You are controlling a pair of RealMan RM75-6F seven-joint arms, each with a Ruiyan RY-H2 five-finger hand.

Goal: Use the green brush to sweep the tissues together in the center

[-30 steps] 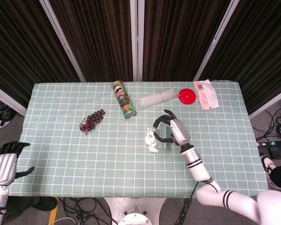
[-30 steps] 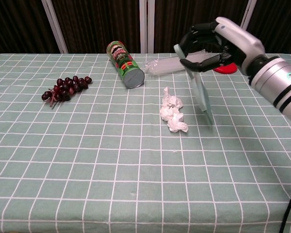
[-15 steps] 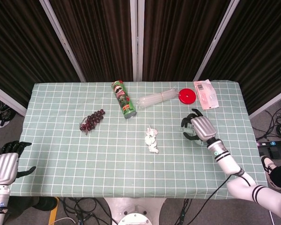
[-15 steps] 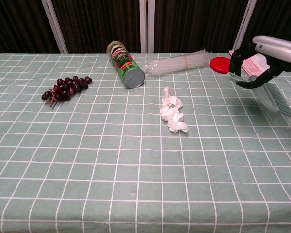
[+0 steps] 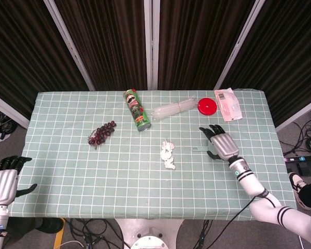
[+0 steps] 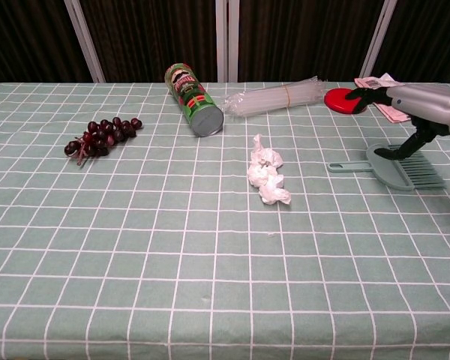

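Tissues (image 6: 267,175) sit bunched in one clump near the table's centre, so your sweeping looks essentially done. You have the green brush (image 6: 394,166) lying flat on the checked cloth (image 6: 135,240) to their right, handle pointing at them. Your right hand (image 6: 416,112) hovers over its head, fingers spread, one fingertip touching it, gripping nothing. Your left hand (image 5: 2,184) hangs off the table's edge, fingers loosely apart and empty.

The right hand (image 5: 220,144) has a silver-grey shell back and black fingers (image 5: 206,130). Behind it runs a silver wrist with black bands, then a white forearm. The left hand (image 5: 2,182), beside the tabletop (image 5: 67,171), looks alike.
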